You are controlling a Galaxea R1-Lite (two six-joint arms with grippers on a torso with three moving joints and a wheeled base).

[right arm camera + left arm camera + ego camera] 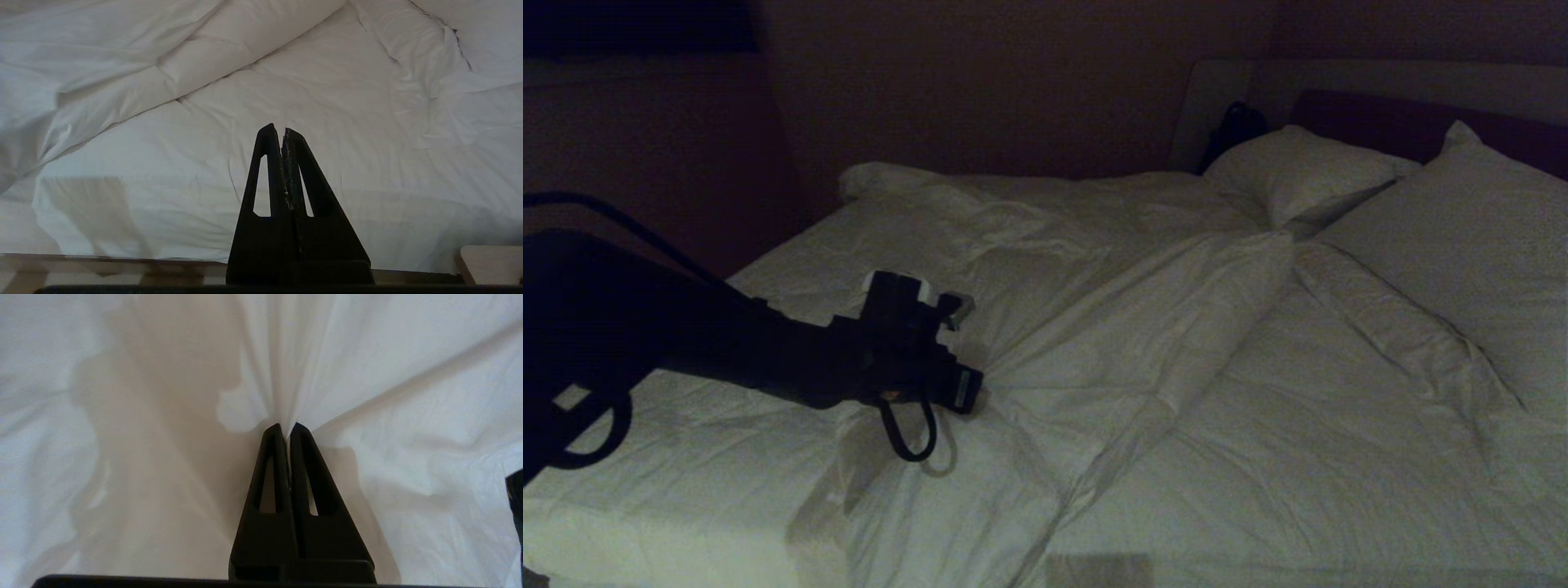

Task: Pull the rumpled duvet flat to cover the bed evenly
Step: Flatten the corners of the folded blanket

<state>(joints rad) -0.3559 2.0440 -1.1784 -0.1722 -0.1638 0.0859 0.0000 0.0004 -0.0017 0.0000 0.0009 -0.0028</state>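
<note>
White duvet [1143, 343] pinched by the left gripper [289, 426] on the bed [1225, 90].

Nearest, the right gripper [282, 128] hangs by the bed's edge, jaws pressed together, holding nothing. Farther in, the left gripper's jaws are clamped on a gathered fold of duvet, creases fanning out. Beyond, two pillows [1462, 237] lie by the headboard [1388, 122].

Open room for a gripper lies over the flat sheet to the right of the duvet [1258, 457], between the long diagonal ridge [1176, 327] and the pillows [1462, 245]. The left arm [686, 343] bars the near left. The pillows and headboard [1380, 114] close the far right.
</note>
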